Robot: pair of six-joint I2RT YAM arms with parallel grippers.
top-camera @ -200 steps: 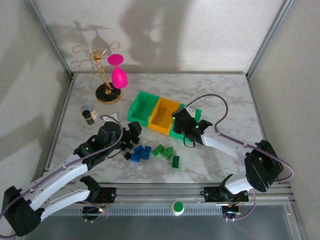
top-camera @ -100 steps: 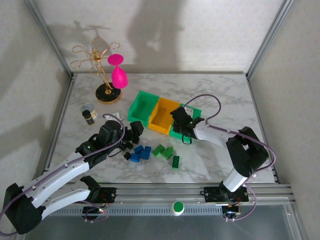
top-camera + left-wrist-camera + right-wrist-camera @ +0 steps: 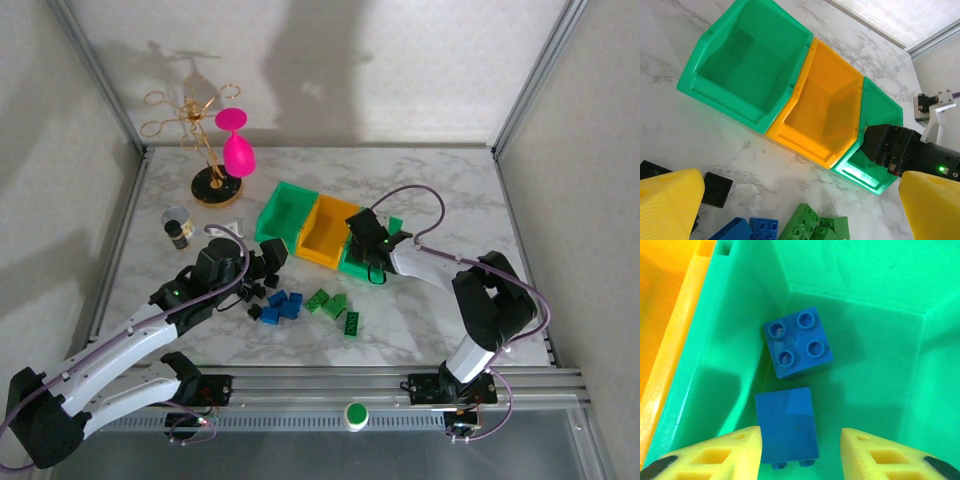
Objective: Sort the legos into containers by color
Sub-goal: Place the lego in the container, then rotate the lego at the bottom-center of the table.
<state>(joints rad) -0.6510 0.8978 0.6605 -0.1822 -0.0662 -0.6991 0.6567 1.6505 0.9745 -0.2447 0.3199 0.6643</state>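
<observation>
here, right gripper (image 3: 799, 452) gapes empty above two blue legos (image 3: 797, 342) in a bin (image 3: 865, 280); left gripper (image 3: 800, 210) likewise spread, empty. legos likely light, rigid, slick: pinch flat sides.

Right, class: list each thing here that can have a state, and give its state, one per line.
Left green bin: empty.
Orange bin: empty.
Right green bin: holds two blue bricks.
Left tool: open, empty.
Right tool: open, above those bricks.
Pink glass: hung upside down.
Small bottle: capped, upright.
</observation>
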